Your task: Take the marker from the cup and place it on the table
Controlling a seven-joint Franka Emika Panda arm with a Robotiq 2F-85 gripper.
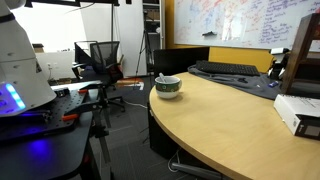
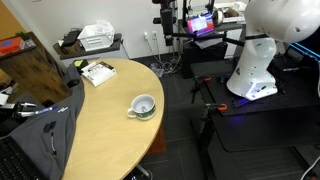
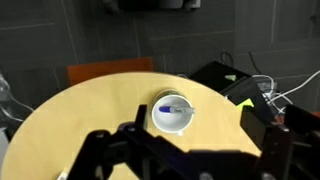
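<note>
The cup (image 3: 173, 115), whitish with a dark greenish band, stands near the curved edge of the light-wood table (image 3: 90, 110). It shows in both exterior views (image 1: 168, 87) (image 2: 143, 106). The blue marker (image 3: 176, 109) lies across the inside of the cup. In the wrist view my gripper (image 3: 190, 152) hangs high above the table, nearer the camera than the cup. Its dark fingers are spread wide and hold nothing. The gripper shows only in the second exterior view.
A white box (image 1: 297, 113) (image 2: 98, 72) lies on the table, with a keyboard (image 1: 225, 68) and dark fabric (image 2: 40, 120) further along. The white robot base (image 2: 255, 60) stands on a black bench. Office chairs (image 1: 100, 58) and a tripod (image 1: 100, 130) are on the floor beside the table.
</note>
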